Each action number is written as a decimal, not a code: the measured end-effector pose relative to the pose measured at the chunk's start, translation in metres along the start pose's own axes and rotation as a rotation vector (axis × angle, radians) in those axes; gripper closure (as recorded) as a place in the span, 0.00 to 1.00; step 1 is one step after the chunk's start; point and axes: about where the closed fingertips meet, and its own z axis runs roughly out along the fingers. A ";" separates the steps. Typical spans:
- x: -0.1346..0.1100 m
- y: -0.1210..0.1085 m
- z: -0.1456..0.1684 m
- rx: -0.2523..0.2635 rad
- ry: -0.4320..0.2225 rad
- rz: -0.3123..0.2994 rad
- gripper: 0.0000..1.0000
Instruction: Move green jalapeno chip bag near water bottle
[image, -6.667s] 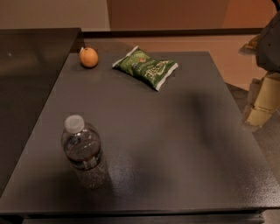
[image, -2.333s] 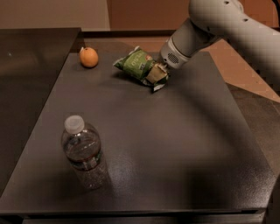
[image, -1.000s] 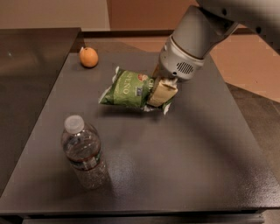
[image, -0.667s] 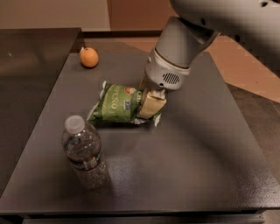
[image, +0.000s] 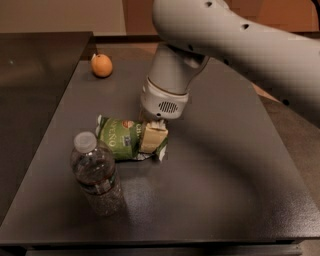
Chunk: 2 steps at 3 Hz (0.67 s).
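Note:
The green jalapeno chip bag (image: 120, 139) lies crumpled on the dark table (image: 225, 165), just right of and behind the water bottle's cap. The water bottle (image: 96, 172) stands upright at the front left, clear with a white cap. My gripper (image: 152, 138) reaches down from the large grey arm (image: 225, 40) and is opening on the right end of the bag. A cream-coloured finger (image: 151, 136) presses on the bag's right part. The bag's left edge is close to the bottle, almost touching it.
A round orange fruit (image: 101, 65) sits at the table's far left corner. A second dark surface (image: 35, 75) adjoins on the left. The table's front edge runs just below the bottle.
My gripper has dragged the chip bag from the far middle of the table toward the front left, up next to the water bottle. The bottle and the orange fruit have stayed put.

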 end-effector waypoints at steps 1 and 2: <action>-0.005 0.001 0.009 -0.033 0.017 -0.031 0.58; -0.005 0.001 0.013 -0.053 0.039 -0.071 0.35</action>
